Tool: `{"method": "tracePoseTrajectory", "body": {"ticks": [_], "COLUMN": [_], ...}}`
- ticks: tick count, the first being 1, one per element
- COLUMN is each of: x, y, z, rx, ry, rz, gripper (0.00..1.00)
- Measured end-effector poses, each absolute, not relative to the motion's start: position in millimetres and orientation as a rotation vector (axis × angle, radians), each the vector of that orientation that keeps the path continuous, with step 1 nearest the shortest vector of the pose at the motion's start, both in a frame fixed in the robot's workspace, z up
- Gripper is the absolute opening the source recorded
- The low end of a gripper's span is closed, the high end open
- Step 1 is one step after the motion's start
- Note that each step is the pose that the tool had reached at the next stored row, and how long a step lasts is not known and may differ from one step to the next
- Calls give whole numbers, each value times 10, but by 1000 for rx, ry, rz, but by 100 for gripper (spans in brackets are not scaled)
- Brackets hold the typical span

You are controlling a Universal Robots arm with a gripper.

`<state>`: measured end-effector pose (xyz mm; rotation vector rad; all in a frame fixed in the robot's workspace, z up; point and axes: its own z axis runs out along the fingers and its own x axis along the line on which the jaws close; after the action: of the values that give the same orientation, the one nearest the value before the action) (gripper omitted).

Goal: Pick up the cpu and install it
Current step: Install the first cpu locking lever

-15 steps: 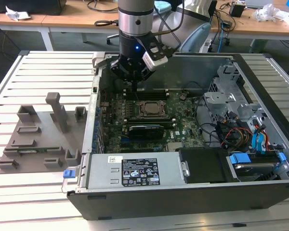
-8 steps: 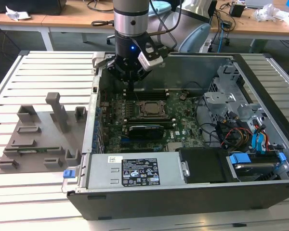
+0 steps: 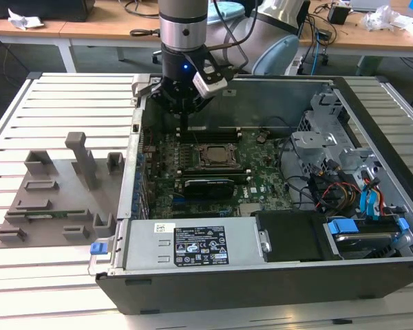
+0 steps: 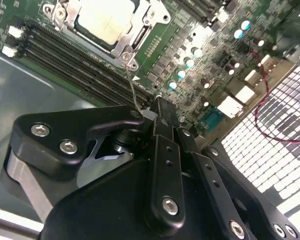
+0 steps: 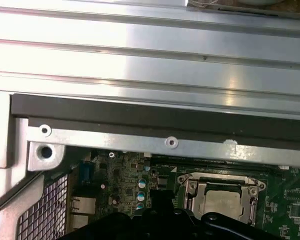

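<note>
Jaws of the gripper (image 4: 157, 107) look pressed together in the second wrist view, their tips meeting with nothing pinched between them, just beside the spring wire lever (image 4: 131, 85) that runs up to the socket frame (image 4: 135, 42). From the exterior view, the gripper (image 3: 184, 120) hangs inside the open computer case (image 3: 261, 275), low over the motherboard (image 3: 261, 161) and just short of the socket.

Beyond the tips, the cpu (image 4: 104, 19) lies flat in the socket, its pale metal top framed by the silver latch plate; in the first wrist view the cpu (image 5: 222, 204) sits square in the frame, so seating appears done. Doing this step well probably means keeping the tips on the lever alone and clear of the memory slots (image 4: 75, 60). Farther off, a grey parts fixture (image 3: 55, 199) rests on the slatted table (image 3: 41, 289).
</note>
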<state>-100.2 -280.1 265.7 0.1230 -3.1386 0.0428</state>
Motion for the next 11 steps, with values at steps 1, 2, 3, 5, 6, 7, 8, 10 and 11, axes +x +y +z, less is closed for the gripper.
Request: {"method": "tracePoseTrajectory", "body": {"ticks": [1, 2, 3, 5, 6, 7, 8, 10, 11], "x": [-1000, -996, -988, -969, -955, -943, -930, -921, -913], "y": [-2789, -2785, -2783, -2783, -2784, -2784, -2783, -2784, -2783], "z": [2652, 2649, 2647, 2645, 2645, 2645, 2644, 2644, 2644], "rx": [123, 123, 123, 123, 123, 123, 123, 123, 123], "ry": [-3139, -3139, -3139, -3138, -3139, -3138, -3139, -3139, -3139], "rz": [43, 43, 43, 43, 43, 43, 43, 43, 43], "gripper": [11, 11, 11, 11, 11, 11, 11, 11, 11]}}
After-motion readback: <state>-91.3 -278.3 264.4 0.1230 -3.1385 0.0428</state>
